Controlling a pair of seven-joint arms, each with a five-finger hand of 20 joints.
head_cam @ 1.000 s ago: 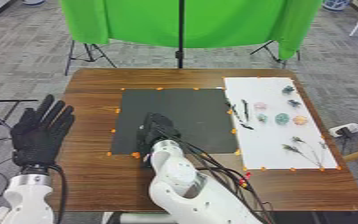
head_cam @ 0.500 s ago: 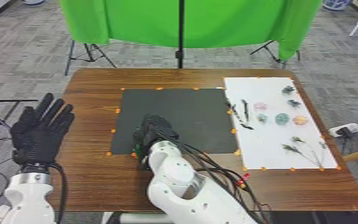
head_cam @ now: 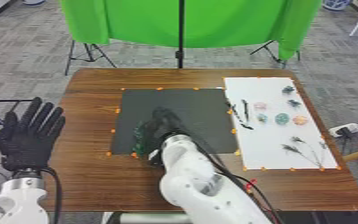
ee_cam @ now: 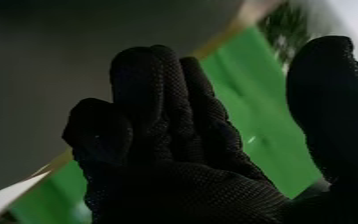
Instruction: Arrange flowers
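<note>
The worktop (head_cam: 87, 175) carries a black mat (head_cam: 206, 100) across its middle and, by its right edge, a white sheet (head_cam: 255, 90).

The left hand (head_cam: 29, 142) is wide, fingers straight and spread, beside the worktop's left edge. The right hand (head_cam: 168, 120) is over the mat, partly open: fingers curled, thumb well apart, nothing held between them.

1 green sprig (head_cam: 140, 137) lies on the mat towards its near left corner, just beside the right hand; I cannot tell whether they touch. Thin stems (head_cam: 295, 150) lie towards the sheet's near edge, dark twigs (head_cam: 246, 111) along its left edge. The flower heads are smaller: an orange flower (head_cam: 301, 120), 2 teal flowers (head_cam: 282, 119) and a pink flower (head_cam: 261, 106) around the middle, and 2 dark blooms (head_cam: 291, 96) towards the far right corner.

The likeliest trouble is the right hand's glove or cables snagging the sprig and dragging it askew on leaving. Later, a thick glove could crush a flower head or knock its neighbour.

I can read no brand, label or writing.
</note>
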